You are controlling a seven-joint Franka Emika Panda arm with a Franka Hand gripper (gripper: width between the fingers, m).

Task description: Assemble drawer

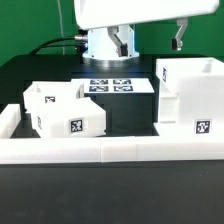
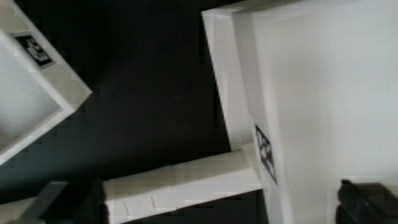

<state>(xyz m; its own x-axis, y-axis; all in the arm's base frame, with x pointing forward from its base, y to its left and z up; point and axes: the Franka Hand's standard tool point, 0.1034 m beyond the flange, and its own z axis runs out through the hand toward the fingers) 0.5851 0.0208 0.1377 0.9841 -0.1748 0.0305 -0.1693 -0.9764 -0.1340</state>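
The drawer's tall white housing (image 1: 190, 95) stands at the exterior view's right, with a tag on its front. Two small open-top trays (image 1: 45, 100) (image 1: 82, 115) sit side by side at the left. My gripper (image 1: 150, 45) hangs open and empty, above the housing's left edge and not touching it. In the wrist view the housing (image 2: 329, 90) and its tag (image 2: 263, 155) fill one side. A tray corner (image 2: 27, 85) shows at the other side. My gripper (image 2: 205, 205) shows only as two dark fingertips (image 2: 365, 200), set wide apart.
The marker board (image 1: 112, 85) lies flat behind the trays, near the robot base (image 1: 100, 45). A low white wall strip (image 1: 110, 150) borders the table's front and also shows in the wrist view (image 2: 178, 185). Black table shows between the trays and the housing.
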